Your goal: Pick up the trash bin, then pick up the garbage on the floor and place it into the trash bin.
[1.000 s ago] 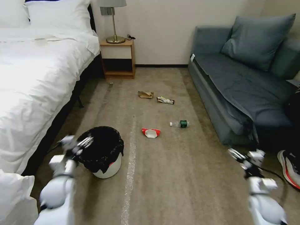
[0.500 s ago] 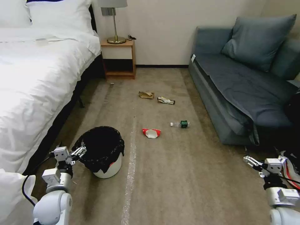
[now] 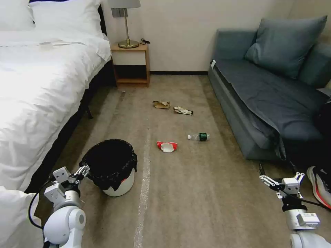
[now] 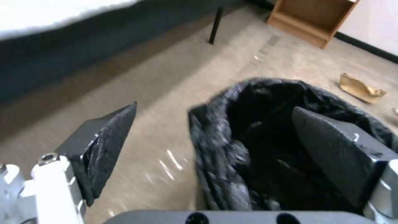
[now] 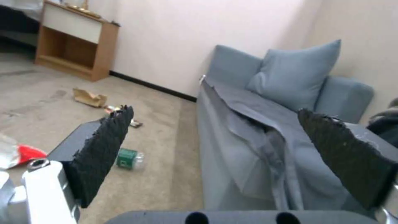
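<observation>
My left tool (image 3: 81,171) hangs released just beside the near-left rim of the trash bin (image 3: 111,167), one finger (image 4: 331,154) over the bag's mouth, the other outside it. The bin stands on the floor near the bed (image 3: 38,103). My right tool (image 3: 272,182), also released, waits well apart by the sofa (image 3: 262,100).

A white trash bin (image 3: 119,184) and four pieces of garbage on a beige carpet.
The bin stands upright at near left, black liner draped over its rim. A crushed red-and-white cup (image 3: 167,146) lies to its right, a clear green-labelled bottle (image 3: 199,136) on its side farther right. Beyond them lie a crumpled brown paper bag (image 3: 161,104) and a flat wrapper (image 3: 183,110).
</observation>
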